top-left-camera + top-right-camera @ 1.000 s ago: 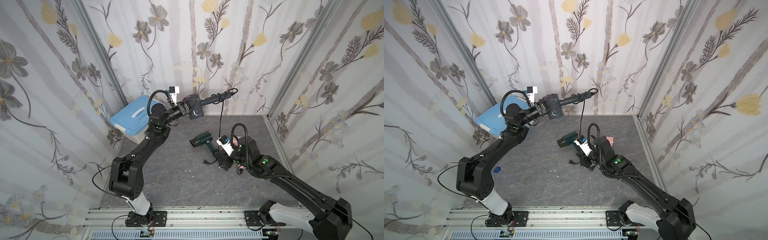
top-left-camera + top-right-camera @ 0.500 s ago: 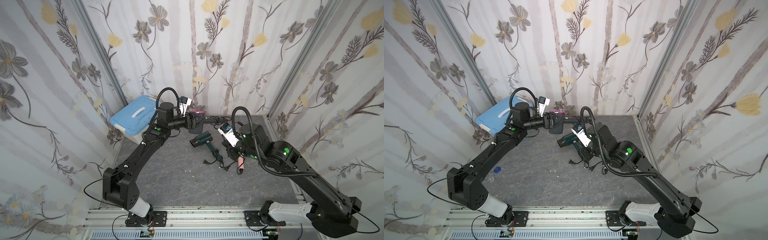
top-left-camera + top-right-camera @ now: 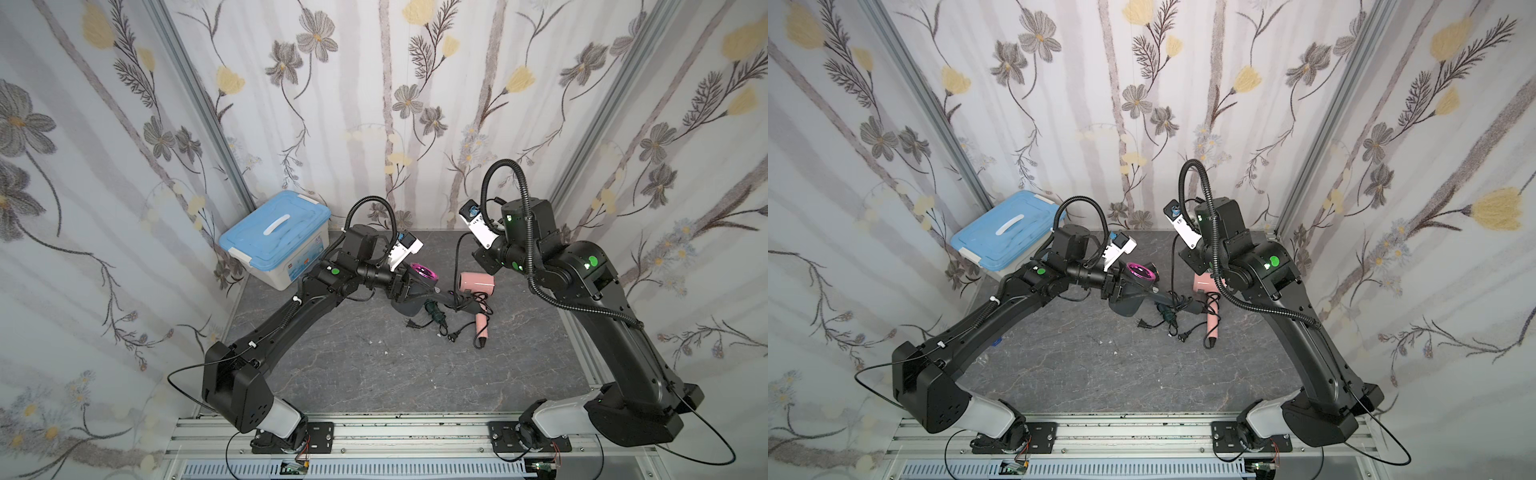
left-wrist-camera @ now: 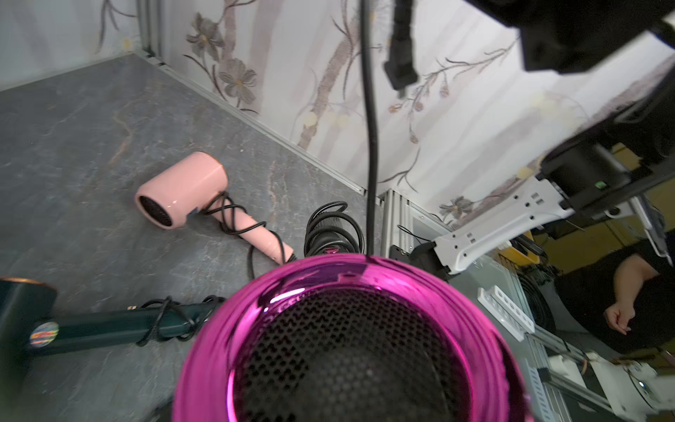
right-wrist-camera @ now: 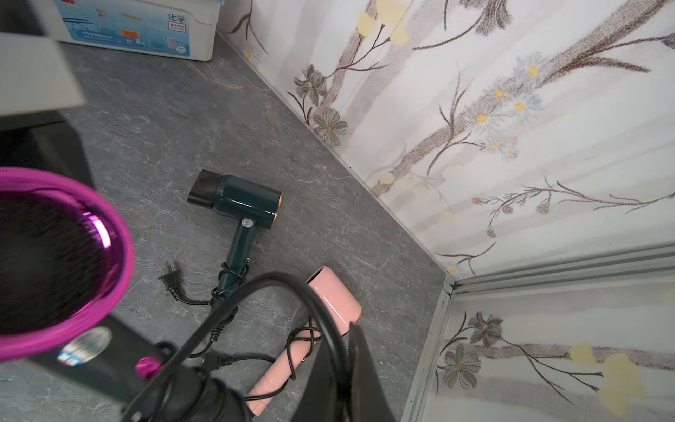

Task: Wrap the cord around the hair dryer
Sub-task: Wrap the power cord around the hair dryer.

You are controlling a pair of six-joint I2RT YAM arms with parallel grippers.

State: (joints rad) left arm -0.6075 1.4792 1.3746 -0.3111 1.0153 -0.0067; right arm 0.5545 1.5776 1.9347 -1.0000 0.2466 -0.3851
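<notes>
Top view: cord [image 3: 456, 266] near pink dryer [image 3: 478, 282]

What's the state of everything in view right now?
Black hair dryer with magenta ring: held in left hand.
Its black cord: partly coiled on the handle, rest loosely arced upward.
Right hand: shut on that cord.
Dark green hair dryer: lying flat, cord wrapped.
Pink hair dryer: lying flat, cord wrapped.
Blue-lidded plastic box: closed.
</notes>
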